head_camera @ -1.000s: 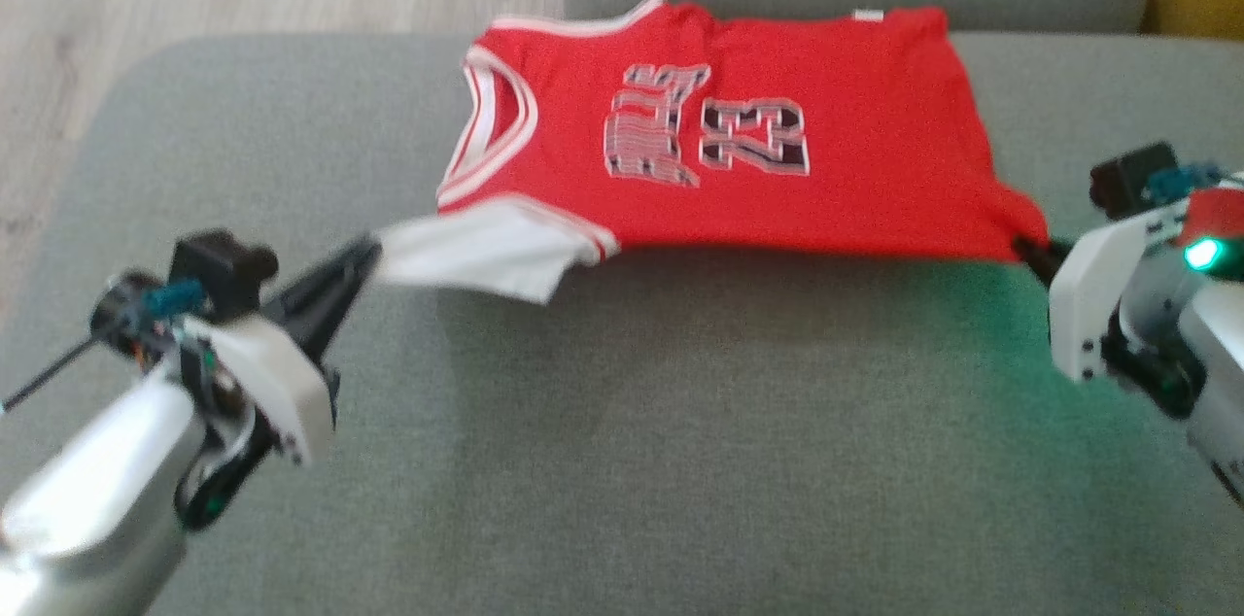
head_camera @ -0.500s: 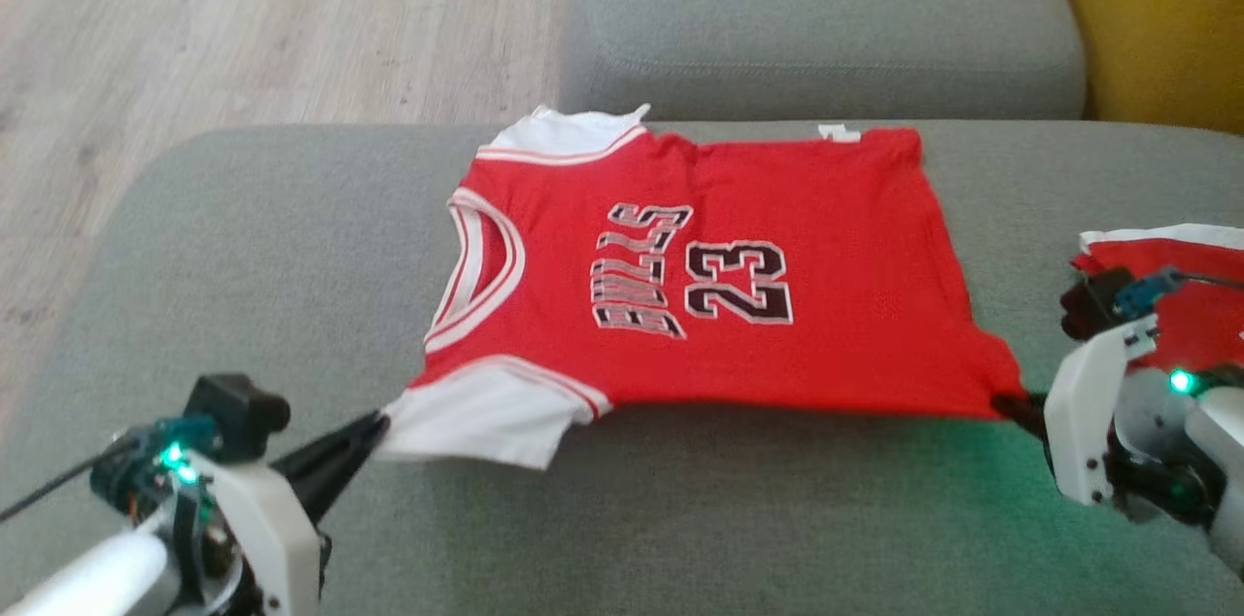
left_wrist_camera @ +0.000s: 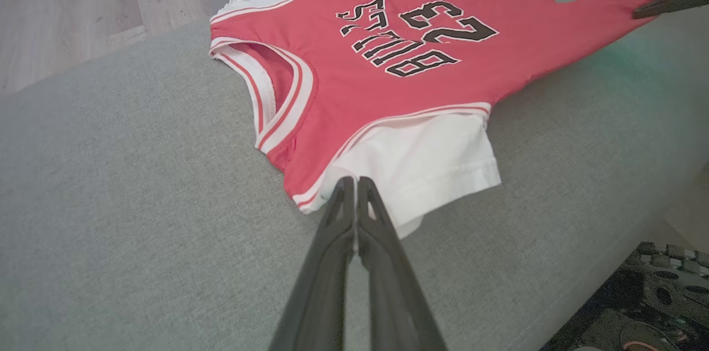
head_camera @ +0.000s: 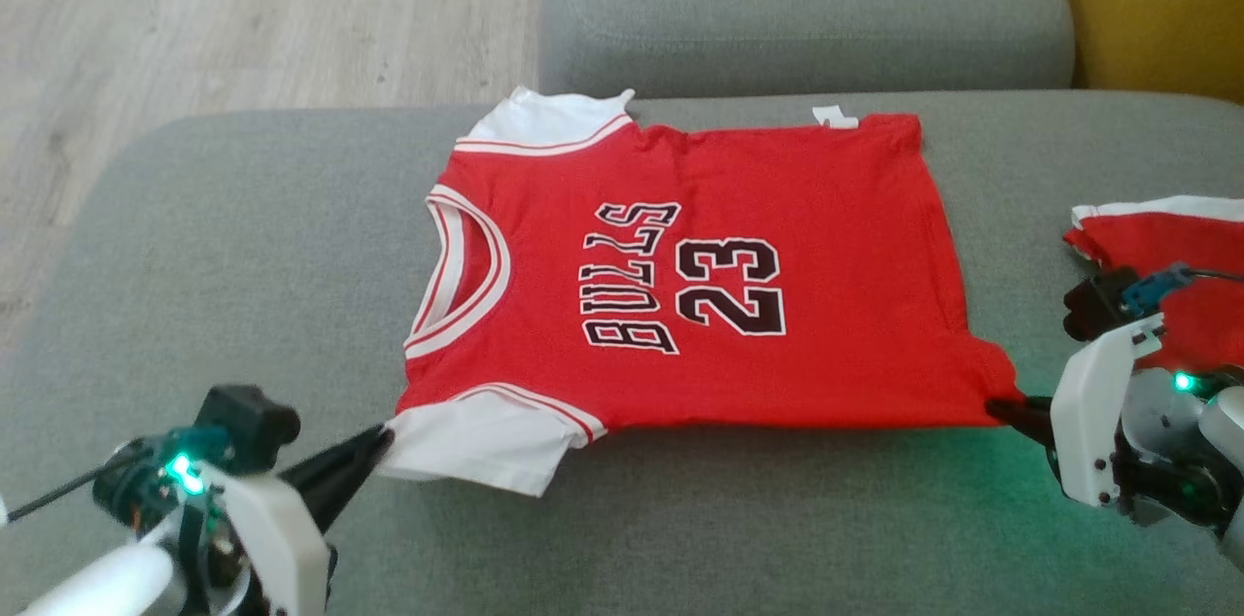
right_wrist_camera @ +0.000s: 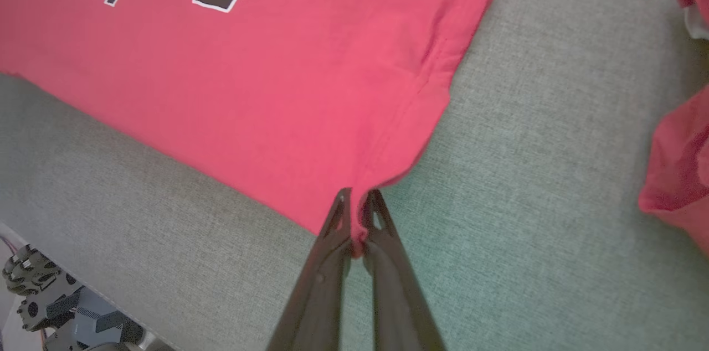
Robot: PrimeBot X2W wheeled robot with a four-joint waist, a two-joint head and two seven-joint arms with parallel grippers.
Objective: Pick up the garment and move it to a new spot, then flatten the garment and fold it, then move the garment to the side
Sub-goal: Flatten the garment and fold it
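The left gripper (head_camera: 382, 438) is pinched tight on the white sleeve (head_camera: 476, 441) of the red shirt (head_camera: 836, 237). The shirt lies flat, front up, on the grey sofa (head_camera: 243, 237). Its long way runs left to right, with the neck hole on the left. The right gripper (head_camera: 999, 408) is pinched tight on its near bottom corner. Another red cloth (head_camera: 1191, 252) lies farther right.

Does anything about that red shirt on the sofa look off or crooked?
Mostly flat. The shirt has its near hem corner pulled into a point by the right tool, and the near white sleeve, pinched by the left tool, is tugged askew.
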